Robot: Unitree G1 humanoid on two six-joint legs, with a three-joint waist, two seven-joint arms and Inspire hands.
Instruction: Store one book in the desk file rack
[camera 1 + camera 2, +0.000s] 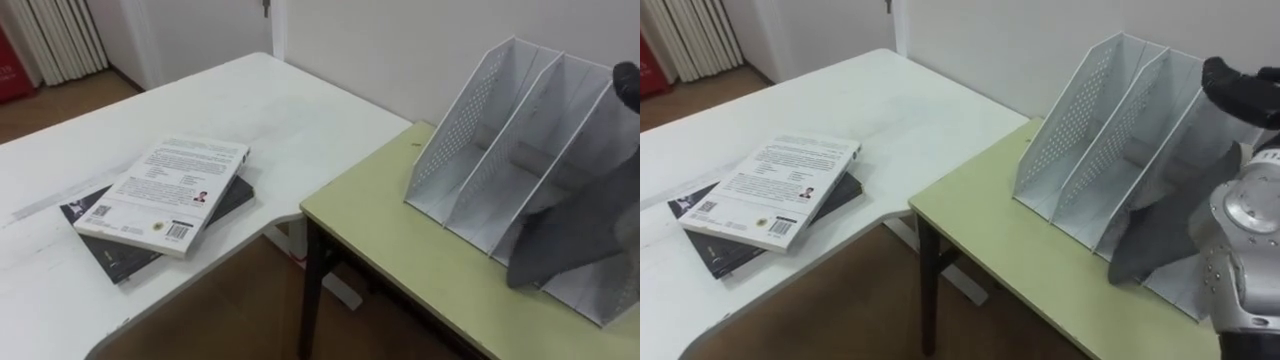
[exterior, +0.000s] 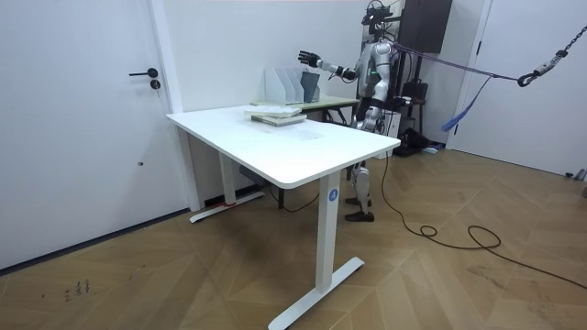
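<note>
A: Looking at the file rack [image 1: 500,140], is the job done?

B: Nearly, I judge. A dark grey book [image 1: 575,235] leans in the compartment just below the right hand [image 1: 628,88]. Those fingers are opening, no longer gripping it.

A: What's left?

B: Drawing back. A white-covered book [image 1: 165,190] lies on a dark book [image 1: 115,255], well off to the fingers' left.

A: Any writing?

B: Small print, a barcode, a square code on that white cover — nothing legible.
</note>
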